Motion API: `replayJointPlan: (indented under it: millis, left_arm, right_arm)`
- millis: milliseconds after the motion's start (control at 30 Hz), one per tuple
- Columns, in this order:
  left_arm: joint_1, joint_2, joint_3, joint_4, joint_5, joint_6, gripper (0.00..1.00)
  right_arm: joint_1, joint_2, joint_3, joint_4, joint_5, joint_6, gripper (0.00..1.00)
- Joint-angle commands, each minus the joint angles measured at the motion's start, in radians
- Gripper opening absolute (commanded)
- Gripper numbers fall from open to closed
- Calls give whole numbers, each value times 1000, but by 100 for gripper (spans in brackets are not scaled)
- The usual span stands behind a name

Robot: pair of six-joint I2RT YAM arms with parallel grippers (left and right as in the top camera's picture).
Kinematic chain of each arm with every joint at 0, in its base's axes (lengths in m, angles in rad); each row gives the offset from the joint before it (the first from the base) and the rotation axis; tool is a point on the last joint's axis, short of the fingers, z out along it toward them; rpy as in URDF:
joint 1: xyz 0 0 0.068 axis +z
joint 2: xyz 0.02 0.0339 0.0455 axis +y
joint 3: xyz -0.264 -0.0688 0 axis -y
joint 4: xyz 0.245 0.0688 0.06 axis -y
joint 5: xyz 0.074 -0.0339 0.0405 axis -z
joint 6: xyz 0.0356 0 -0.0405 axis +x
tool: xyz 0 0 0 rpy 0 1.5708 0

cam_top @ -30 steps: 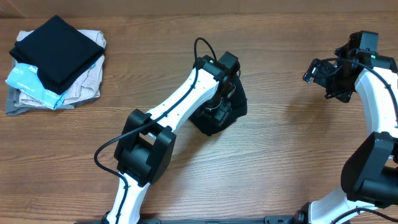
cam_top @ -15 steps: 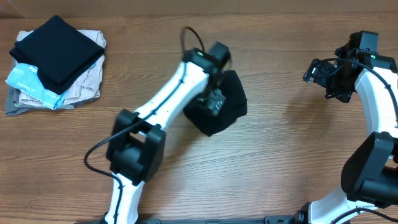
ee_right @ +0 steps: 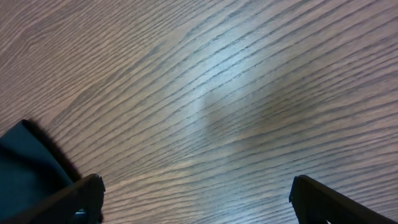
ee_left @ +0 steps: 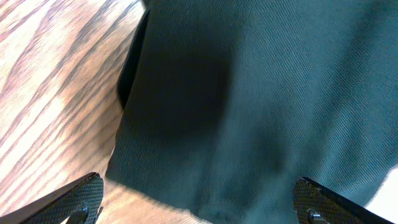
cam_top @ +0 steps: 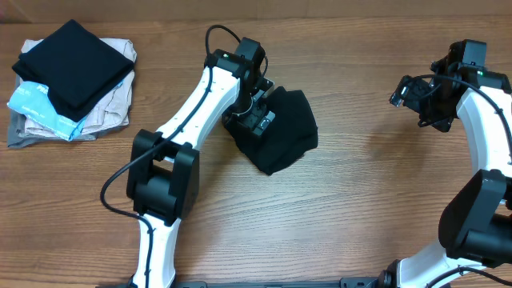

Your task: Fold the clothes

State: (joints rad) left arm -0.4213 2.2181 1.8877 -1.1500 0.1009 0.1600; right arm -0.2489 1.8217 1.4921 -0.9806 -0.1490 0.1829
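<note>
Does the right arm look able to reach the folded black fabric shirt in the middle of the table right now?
Probably yes: only bare wooden table lies between the right fingers and the folded black shirt; the left arm is over its far side.

At the far left of the wood-grain table (cam_top: pixel 360 200), a folded black garment (cam_top: pixel 76 64) lies on top of a loose stack of light-blue (cam_top: pixel 30 99), beige (cam_top: pixel 112 110) and grey (cam_top: pixel 18 134) garments.

Folded black shirt (cam_top: pixel 286 132) at table (cam_top: pixel 360 208) centre
</note>
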Motion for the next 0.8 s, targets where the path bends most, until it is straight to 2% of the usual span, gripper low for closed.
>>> replayJointPlan:
  millis: [0,333,467,567,733,767]
  left_arm:
    - [-4,39,13,18,23,50,100]
    - [-7,134,13,28,24,45,98]
    - [-10,137,13,14,31,42,81]
    - [-10,137,13,13,38,41,61]
    - [-10,137,13,13,61,34,32]
    - [-10,137,13,13,61,34,29]
  right_arm:
    - [-2,-23,13,5,8,3,100]
    - [-2,-23,13,5,8,3,100]
    - [-2,-23,13,5,8,3,100]
    - [-2,-23,13,5,8,3,100]
    - [-2,-23,13,5,8,3,100]
    - [-2,-23,13,5,8,3,100]
